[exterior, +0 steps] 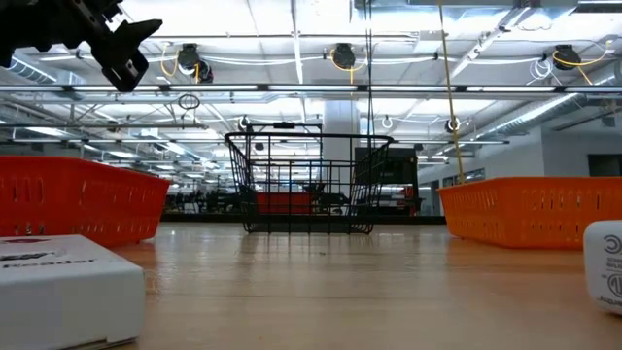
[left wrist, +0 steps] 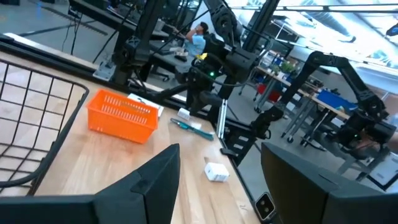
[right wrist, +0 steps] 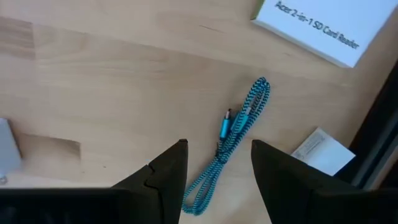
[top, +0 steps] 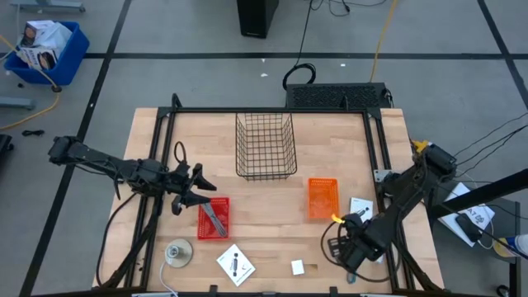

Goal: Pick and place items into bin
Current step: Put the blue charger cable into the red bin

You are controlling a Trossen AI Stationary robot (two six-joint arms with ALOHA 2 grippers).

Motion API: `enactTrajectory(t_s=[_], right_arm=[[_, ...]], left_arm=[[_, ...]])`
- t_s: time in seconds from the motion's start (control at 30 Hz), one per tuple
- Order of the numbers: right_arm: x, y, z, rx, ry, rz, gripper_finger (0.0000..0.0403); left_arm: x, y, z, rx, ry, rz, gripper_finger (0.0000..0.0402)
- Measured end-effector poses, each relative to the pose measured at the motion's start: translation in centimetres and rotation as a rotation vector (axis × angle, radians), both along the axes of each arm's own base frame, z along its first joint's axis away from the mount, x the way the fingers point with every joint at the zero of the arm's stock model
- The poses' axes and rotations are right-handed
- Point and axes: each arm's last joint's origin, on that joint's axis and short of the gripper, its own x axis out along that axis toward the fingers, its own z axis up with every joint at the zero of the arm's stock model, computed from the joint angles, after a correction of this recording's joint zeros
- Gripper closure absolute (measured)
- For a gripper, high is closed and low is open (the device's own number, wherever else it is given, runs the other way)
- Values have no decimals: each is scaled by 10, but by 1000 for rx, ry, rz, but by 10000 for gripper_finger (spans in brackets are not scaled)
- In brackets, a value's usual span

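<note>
Right wrist view shows the right tool (right wrist: 214, 165) open with a moderate gap and holding nothing; its fingers hang just above a braided teal cable (right wrist: 233, 140) lying on the desk (right wrist: 112, 74). The folded cable's long axis runs diagonally, its loop end nearest the white card-reader box (right wrist: 317, 25). The left tool (top: 195, 188) also stands open and empty, above the red basket (top: 214, 219).
</note>
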Motion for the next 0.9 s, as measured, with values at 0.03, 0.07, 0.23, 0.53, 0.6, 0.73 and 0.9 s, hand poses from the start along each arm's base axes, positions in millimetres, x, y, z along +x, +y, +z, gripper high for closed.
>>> enactTrajectory(t_s=[0.03,0.07,0.23,0.53,0.6,0.73,0.9], right_arm=[[-1,1,-1,-5,0,-5,234],[-2,2,-1,-13,5,-10,234],[-9,-4,-25,-24,17,-23,234],[-20,-9,-66,76,8,-23,234],[-24,-10,-68,80,29,-22,234],[-26,-11,-70,75,43,-11,234],[-26,-10,-71,89,52,-14,261]], left_arm=[[0,0,0,0,0,0,174],[0,0,0,-1,1,0,174],[0,0,0,-9,4,-1,174],[0,0,0,-21,7,-15,174],[0,0,0,-21,7,-16,174],[0,0,0,-20,7,-16,174],[0,-1,0,-20,11,-20,174]])
